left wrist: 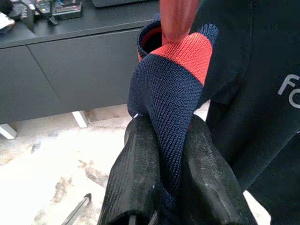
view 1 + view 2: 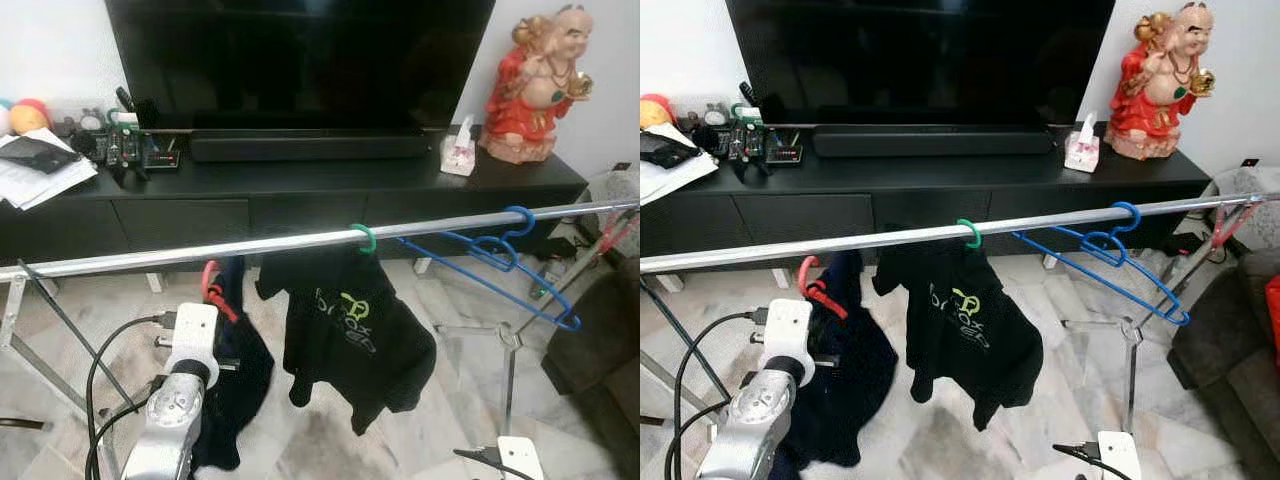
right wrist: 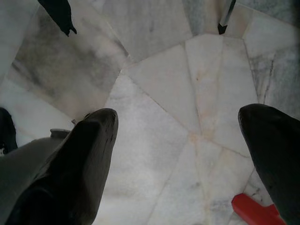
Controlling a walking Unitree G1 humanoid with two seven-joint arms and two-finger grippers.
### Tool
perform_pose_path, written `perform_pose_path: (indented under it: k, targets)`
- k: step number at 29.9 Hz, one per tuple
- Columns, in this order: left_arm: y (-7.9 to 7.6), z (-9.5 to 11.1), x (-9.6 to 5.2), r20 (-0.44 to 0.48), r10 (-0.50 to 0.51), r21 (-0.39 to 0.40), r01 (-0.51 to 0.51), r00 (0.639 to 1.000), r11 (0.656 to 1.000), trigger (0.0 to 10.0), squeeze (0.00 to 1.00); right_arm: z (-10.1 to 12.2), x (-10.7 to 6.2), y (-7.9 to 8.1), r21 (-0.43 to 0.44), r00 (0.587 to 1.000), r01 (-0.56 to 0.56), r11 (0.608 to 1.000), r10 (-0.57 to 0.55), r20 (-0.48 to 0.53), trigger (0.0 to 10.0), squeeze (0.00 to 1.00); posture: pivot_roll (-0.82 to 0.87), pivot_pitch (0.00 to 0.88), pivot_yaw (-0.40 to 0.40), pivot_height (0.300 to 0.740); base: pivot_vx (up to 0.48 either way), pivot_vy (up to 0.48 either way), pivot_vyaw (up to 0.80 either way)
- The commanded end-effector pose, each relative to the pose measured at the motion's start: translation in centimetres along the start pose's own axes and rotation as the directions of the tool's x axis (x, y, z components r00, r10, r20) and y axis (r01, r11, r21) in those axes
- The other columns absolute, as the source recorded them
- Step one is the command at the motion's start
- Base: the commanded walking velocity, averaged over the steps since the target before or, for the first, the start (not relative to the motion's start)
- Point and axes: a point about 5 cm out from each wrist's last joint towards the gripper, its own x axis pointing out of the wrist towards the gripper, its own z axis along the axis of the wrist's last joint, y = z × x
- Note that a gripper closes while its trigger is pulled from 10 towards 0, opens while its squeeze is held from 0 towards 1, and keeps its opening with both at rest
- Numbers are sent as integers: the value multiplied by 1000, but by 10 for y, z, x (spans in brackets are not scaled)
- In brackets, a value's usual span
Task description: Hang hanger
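A navy garment point(image 2: 235, 370) with a red-trimmed collar point(image 1: 187, 54) hangs on a red hanger point(image 2: 212, 288), just below the silver rail point(image 2: 200, 250). My left gripper point(image 1: 168, 126) is shut on the knit collar, under the rail's left part. The red hook sits a little under the rail, not over it. A green hanger point(image 2: 366, 238) carrying a black T-shirt point(image 2: 350, 340) hangs at the rail's middle. An empty blue hanger hangs further right. My right gripper point(image 3: 180, 126) is open, low at the right, pointing at the marble floor.
Behind the rail stands a black TV cabinet point(image 2: 300, 195) with a TV point(image 2: 300, 60), a red statue point(image 2: 535, 85) and clutter at the left. A dark sofa point(image 2: 600, 350) stands at the right. The rack's legs point(image 2: 510, 350) rest on the floor, and something red point(image 3: 253, 211) lies there.
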Motion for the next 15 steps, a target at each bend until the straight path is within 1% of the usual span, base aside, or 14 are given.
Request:
perform_pose_path:
  k: [1, 3, 8, 15]
  targets:
    - [0, 10, 4, 38, 11, 1, -11, 999, 1000, 10000, 0, 1, 0, -3, -14, 1000, 3, 1000, -3, -4, 10000, 0, 47, 0, -80, 740, 0, -262, 638]
    - [0, 11, 5, 39, 13, 0, -13, 999, 1000, 10000, 0, 0, 0, -3, -7, 1000, 4, 1000, -4, -7, 10000, 0, 47, 0, -79, 740, 0, -264, 650]
    - [2, 12, 6, 41, 16, 3, -16, 999, 1000, 10000, 0, -1, 0, -1, 15, 1000, 0, 1000, 0, -5, 10000, 0, 42, 0, -74, 740, 0, -276, 0]
    - [1, 12, 7, 42, 21, 1, -21, 999, 1000, 10000, 0, 0, 0, -1, -5, 1000, -4, 1000, 4, -6, 10000, 0, 41, 0, -78, 740, 0, -297, 0]
